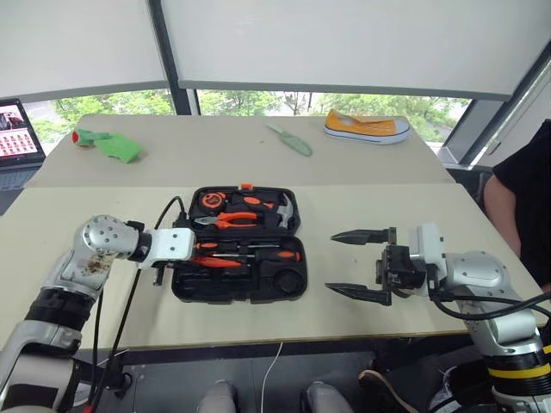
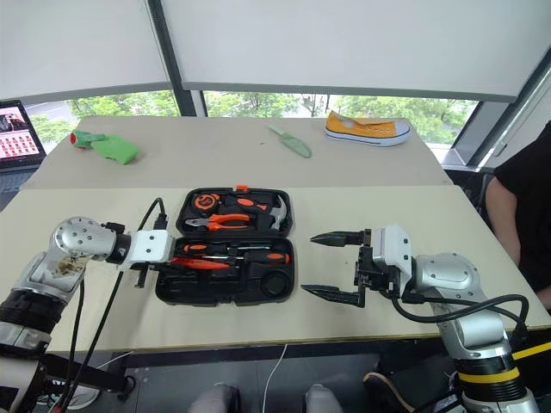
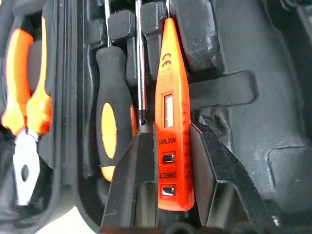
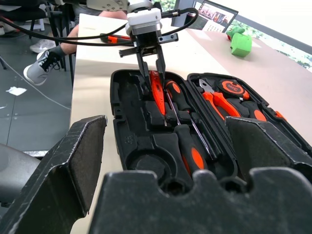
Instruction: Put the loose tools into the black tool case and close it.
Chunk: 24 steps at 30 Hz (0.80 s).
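The black tool case (image 1: pixel 289 285) lies open on the table in front of me. Its far half holds a tape measure, pliers (image 1: pixel 228 221) and a hammer. In the near half lie two screwdrivers (image 1: pixel 277 255) with black-orange handles and the slim orange screwdriver (image 3: pixel 170 97). My left gripper (image 1: pixel 175 266) reaches into the case's left end; its fingers (image 3: pixel 141 161) sit against both sides of the slim orange screwdriver, which rests in its recess. Level and wide open, my right gripper (image 1: pixel 331 261) hovers just right of the case and holds nothing.
A pale green trowel (image 1: pixel 290 140), a yellow shoe (image 1: pixel 366 127) and a green object (image 1: pixel 112 144) lie on the far table. A laptop (image 1: pixel 15 133) stands at the far left. A person (image 1: pixel 516 194) sits at the right edge. A black cable trails from my left wrist.
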Motion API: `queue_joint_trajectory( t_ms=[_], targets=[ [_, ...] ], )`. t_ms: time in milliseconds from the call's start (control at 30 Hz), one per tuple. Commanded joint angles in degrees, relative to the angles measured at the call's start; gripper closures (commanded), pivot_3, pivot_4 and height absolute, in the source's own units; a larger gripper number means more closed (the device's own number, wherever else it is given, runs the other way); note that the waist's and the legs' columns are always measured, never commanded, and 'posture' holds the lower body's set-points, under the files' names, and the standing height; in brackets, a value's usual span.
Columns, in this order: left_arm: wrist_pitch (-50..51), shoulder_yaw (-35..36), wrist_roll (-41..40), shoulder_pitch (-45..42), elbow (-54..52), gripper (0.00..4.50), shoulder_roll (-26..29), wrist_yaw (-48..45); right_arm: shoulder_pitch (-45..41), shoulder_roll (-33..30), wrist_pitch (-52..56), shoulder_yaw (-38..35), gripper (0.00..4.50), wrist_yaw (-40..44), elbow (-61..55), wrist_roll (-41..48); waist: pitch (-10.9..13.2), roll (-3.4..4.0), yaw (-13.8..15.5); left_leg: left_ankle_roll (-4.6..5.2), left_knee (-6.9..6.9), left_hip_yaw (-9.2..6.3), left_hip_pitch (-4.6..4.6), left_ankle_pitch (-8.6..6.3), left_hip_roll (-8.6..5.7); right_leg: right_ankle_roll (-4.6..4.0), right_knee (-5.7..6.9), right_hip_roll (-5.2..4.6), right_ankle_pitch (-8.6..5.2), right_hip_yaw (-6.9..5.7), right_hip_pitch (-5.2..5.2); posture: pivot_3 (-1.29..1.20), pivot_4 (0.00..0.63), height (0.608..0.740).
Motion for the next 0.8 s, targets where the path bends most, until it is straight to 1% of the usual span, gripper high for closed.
queue_joint_trajectory(
  t_ms=[33, 100, 167, 267, 333, 433, 567, 600, 800],
  targets=[
    [-11.2, 1.8, -2.9, 0.0, 6.0, 2.12, -0.2, -2.2, -0.5, -0.5, 0.3, -0.5, 0.0, 0.2, -1.0, 1.0, 0.0, 0.0, -0.1, 0.0, 0.0, 0.01, 0.0, 0.0, 0.0, 0.0, 0.0, 0.0, 0.0, 0.01, -0.01, 0.0, 0.15, 0.74],
    [-15.5, 3.3, -5.0, -1.1, 9.9, 2.12, -0.6, -3.6, -0.5, -0.7, 0.2, -0.6, 0.0, 0.6, -0.5, 0.9, 0.0, 0.0, -0.1, 0.0, -0.01, 0.01, -0.02, 0.0, 0.0, -0.01, -0.01, 0.01, 0.0, 0.01, -0.04, 0.0, 0.15, 0.74],
    [-16.3, 4.6, -7.8, -1.7, 12.0, 2.12, -1.6, -4.7, -0.4, -0.8, 0.1, -0.7, 0.0, 0.8, -0.2, 0.8, 0.0, 0.0, -0.1, 0.0, -0.01, 0.01, -0.03, 0.0, 0.0, -0.02, 0.0, 0.02, 0.01, 0.01, -0.04, 0.0, 0.15, 0.74],
    [-13.1, 7.0, -14.2, -1.6, 11.8, 2.12, -3.9, -7.7, -0.4, -0.8, -0.1, -0.8, 0.0, 1.0, 0.4, 0.6, 0.0, -0.02, 0.2, 0.0, 0.01, 0.02, -0.05, 0.0, 0.0, -0.02, 0.01, 0.01, 0.01, 0.0, -0.04, 0.0, 0.15, 0.74],
    [-11.0, 7.6, -15.8, -1.2, 11.0, 2.12, -4.9, -7.9, -0.4, -0.6, -0.1, -0.8, 0.0, 0.9, 0.6, 0.6, 0.0, -0.02, 0.5, 0.0, 0.08, 0.01, -0.1, 0.0, 0.0, 0.0, 0.01, 0.0, 0.02, 0.0, -0.04, 0.0, 0.15, 0.74],
    [-5.3, 8.6, -18.8, -0.2, 8.4, 2.83, -6.3, -7.4, 0.0, -0.5, 0.1, -0.8, 0.0, 0.6, 0.4, 0.8, 0.0, -0.02, 0.8, 0.0, 0.14, 0.0, -0.13, 0.0, 0.0, 0.02, 0.01, 0.0, 0.03, 0.0, -0.03, 0.0, 0.15, 0.74],
    [-2.5, 8.2, -18.0, 1.0, 6.4, 4.33, -6.2, -6.7, 0.8, -0.6, 0.3, -1.2, 0.0, 0.3, 0.3, 1.0, 0.0, -0.02, 0.9, 0.0, 0.18, -0.03, -0.13, 0.0, 0.0, 0.03, 0.03, 0.02, 0.04, 0.0, -0.02, 0.0, 0.15, 0.74],
    [-1.9, 8.1, -17.6, 1.1, 6.2, 4.43, -6.1, -6.3, 0.9, -0.7, 0.4, -1.3, 0.0, 0.3, 0.3, 1.0, 0.0, -0.02, 0.9, 0.0, 0.18, -0.03, -0.13, 0.0, 0.0, 0.03, 0.03, 0.02, 0.04, 0.0, -0.02, 0.0, 0.15, 0.74],
    [1.1, 6.4, -13.5, 1.2, 6.4, 4.43, -6.8, -2.2, 1.1, -0.3, 0.4, -1.0, 0.0, 0.0, 0.7, 0.9, 0.0, -0.02, 0.9, 0.0, 0.22, -0.06, -0.13, 0.0, 0.0, 0.04, 0.04, 0.04, 0.04, -0.01, -0.01, 0.0, 0.15, 0.74]
  ],
)
